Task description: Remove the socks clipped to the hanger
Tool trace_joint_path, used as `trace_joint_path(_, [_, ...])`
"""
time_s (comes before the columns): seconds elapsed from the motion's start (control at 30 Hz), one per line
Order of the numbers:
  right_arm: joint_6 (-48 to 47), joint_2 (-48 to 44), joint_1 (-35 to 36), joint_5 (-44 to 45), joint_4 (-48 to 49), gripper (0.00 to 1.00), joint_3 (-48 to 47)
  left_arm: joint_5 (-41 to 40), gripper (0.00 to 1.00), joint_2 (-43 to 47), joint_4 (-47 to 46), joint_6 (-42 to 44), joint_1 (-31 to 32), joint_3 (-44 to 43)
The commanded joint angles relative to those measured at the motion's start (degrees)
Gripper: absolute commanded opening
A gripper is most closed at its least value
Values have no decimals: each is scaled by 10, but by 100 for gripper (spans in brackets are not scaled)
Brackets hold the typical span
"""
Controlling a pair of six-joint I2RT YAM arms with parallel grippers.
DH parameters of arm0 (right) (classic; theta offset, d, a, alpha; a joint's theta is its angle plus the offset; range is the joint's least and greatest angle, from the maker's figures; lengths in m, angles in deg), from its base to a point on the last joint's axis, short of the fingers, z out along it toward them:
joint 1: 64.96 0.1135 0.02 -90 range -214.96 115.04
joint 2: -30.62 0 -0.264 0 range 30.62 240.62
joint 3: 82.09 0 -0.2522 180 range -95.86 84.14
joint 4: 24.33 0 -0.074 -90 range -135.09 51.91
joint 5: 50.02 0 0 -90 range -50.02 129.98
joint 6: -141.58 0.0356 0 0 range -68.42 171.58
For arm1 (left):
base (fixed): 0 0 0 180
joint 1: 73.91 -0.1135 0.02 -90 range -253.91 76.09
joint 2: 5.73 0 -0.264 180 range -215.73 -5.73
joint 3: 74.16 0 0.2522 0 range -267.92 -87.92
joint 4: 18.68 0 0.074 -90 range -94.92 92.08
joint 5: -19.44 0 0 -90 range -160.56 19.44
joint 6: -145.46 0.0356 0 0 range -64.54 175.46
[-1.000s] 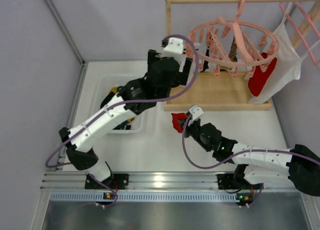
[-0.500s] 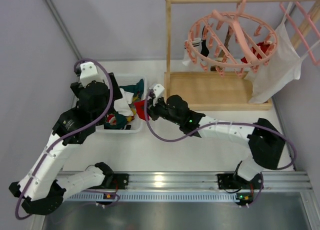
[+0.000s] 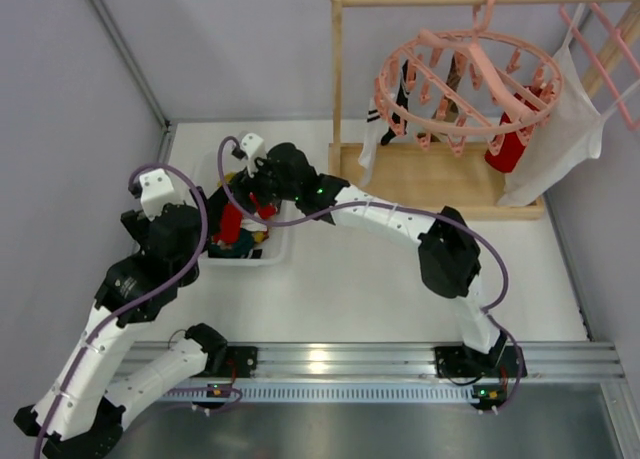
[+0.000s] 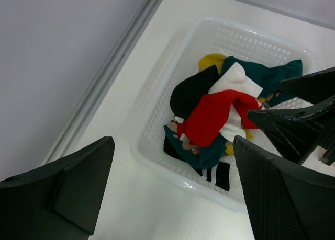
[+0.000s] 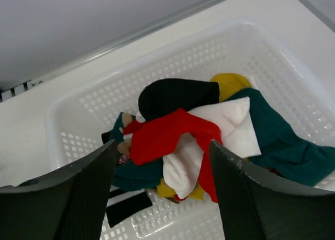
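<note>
Our right end effector [image 5: 163, 146] hangs over the basket [image 5: 157, 38] with its fingers [image 5: 78, 198] spread wide and nothing between them; a red sock [image 5: 167, 133] lies directly beneath it, uppermost in the basket. Our left end effector [image 4: 172, 146], just to its left and nearer us, is even wider open and empty. The socks [image 3: 503, 149] we have yet to take hang clipped to the hanger [image 3: 465, 79], well off to the right end effector's right and higher up. We judge the withdrawal the risky part: a low finger could snag the red sock or the basket's mesh wall and drag either out, and the two end effectors sit close enough to knock together if both move at once. Swinging right, the outstretched arm [image 3: 390, 219] could catch the stand [image 3: 337, 89]. Bare tabletop [image 3: 350, 289] lies open to the right end effector's right; the wall [image 3: 60, 129] crowds the left one.
</note>
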Motion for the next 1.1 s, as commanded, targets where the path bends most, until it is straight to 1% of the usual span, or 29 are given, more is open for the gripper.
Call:
trace_joint_path(0.0, [-4,-48,-23,-4,-24,69,6,3,98,10,-4,-28,-3,21])
trace_joint_path(0.03, [4,-81,-33,-7,-4,86,47,14,98,13,-5,-38,-3,31])
trace_joint_path(0.07, [7,-100,-40,-10,3,92,67,22,98,17,-5,-43,-3,35])
trace_joint_path(0.1, [12,-138,-45,-12,6,94,105,33,98,19,-17,-45,-3,44])
trace_joint_path(0.13, [15,-160,-56,-9,12,95,126,46,98,20,-26,-38,-2,51])
trace_joint_path(0.17, [18,-183,-62,-7,16,95,150,81,98,26,-35,-33,-2,57])
trace_joint_path(0.2, [23,-232,-67,-3,16,95,202,100,98,28,-47,-30,-2,64])
trace_joint_path(0.23, [27,-256,-75,5,38,95,229,128,98,29,-64,-21,-2,73])
trace_joint_path(0.27, [31,-282,-79,8,41,95,254,174,98,29,-74,-20,-2,79])
trace_joint_path(0.3, [38,-330,-84,10,40,95,300,202,98,27,-82,-20,-2,86])
trace_joint_path(0.33, [40,-355,-92,10,39,96,322,229,98,26,-105,-22,-2,91])
trace_joint_path(0.37, [43,-379,-95,12,36,96,344,283,98,26,-120,-23,-2,96])
trace_joint_path(0.4, [52,-427,-97,16,31,96,380,307,98,21,-133,-29,-2,107])
trace_joint_path(0.43, [54,-451,-102,27,23,97,396,332,98,14,-148,-43,-2,115])
trace_joint_path(0.47, [57,-474,-105,36,-6,97,411,364,98,10,-187,-48,-2,122])
trace_joint_path(0.5, [68,-523,-108,60,-20,98,440,419,98,0,-213,-59,-1,138])
trace_joint_path(0.53, [74,-549,-111,70,-29,98,456,451,98,-5,-238,-65,-1,147])
trace_joint_path(0.57, [79,-575,-114,76,-37,98,471,468,98,-14,-285,-69,0,157])
trace_joint_path(0.6, [84,-624,-116,80,-55,98,497,466,98,-29,-296,-78,2,159])
trace_joint_path(0.63, [84,-648,-121,85,-66,98,507,463,98,-61,-309,-81,14,157])
trace_joint_path(0.7, [76,-708,-123,105,-116,98,522,440,98,-95,-366,-68,39,155])
trace_joint_path(0.73, [75,-727,-123,114,-135,98,525,402,98,-108,-394,-60,80,156])
trace_joint_path(0.77, [70,-761,-123,120,-151,98,528,377,98,-140,-434,-52,105,152])
trace_joint_path(0.8, [68,-778,-123,132,-179,98,531,366,98,-156,-462,-32,146,151])
trace_joint_path(0.83, [65,-794,-124,136,-190,98,533,367,98,-175,-489,-25,158,151])
trace_joint_path(0.87, [62,-809,-123,139,-200,98,535,371,98,-203,-515,-20,166,151])
trace_joint_path(0.9, [62,-833,-124,141,-210,98,540,379,98,-221,-578,-6,171,153])
trace_joint_path(0.97, [56,-860,-124,144,-239,98,544,378,98,-274,-620,10,171,143])
trace_joint_path(1.07, [56,-883,-124,160,-269,97,543,362,98,-328,-671,54,171,120])
